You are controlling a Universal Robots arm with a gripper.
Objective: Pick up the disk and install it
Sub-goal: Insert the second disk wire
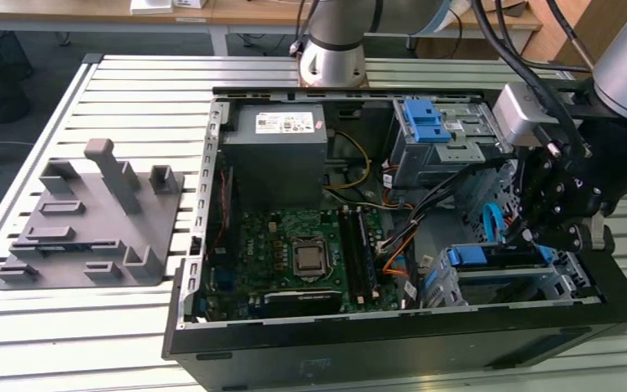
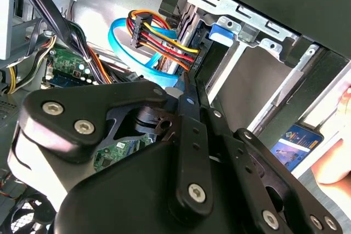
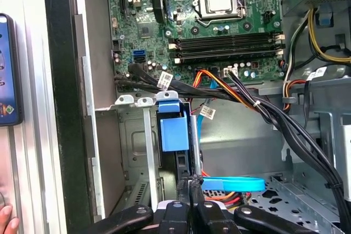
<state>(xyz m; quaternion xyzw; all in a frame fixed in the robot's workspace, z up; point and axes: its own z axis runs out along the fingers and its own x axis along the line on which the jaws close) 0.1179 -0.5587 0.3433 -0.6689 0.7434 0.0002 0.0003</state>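
While the disk sits edge-up in the drive bay, the claw hovers beside it, fingers pressed together, holding nothing.

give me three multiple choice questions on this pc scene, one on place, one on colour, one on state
1. Where is the disk?
A in the lower drive cage
B on the table
C on the power supply
2. What colour is the flat data cable?
A red
B blue
C green
3. The computer case is
A closed
B upright
C open, lying on its side
Answers:
1 A, its blue carrier sits in the cage.
2 B, a light blue loop beside the cage.
3 C, the motherboard lies exposed.
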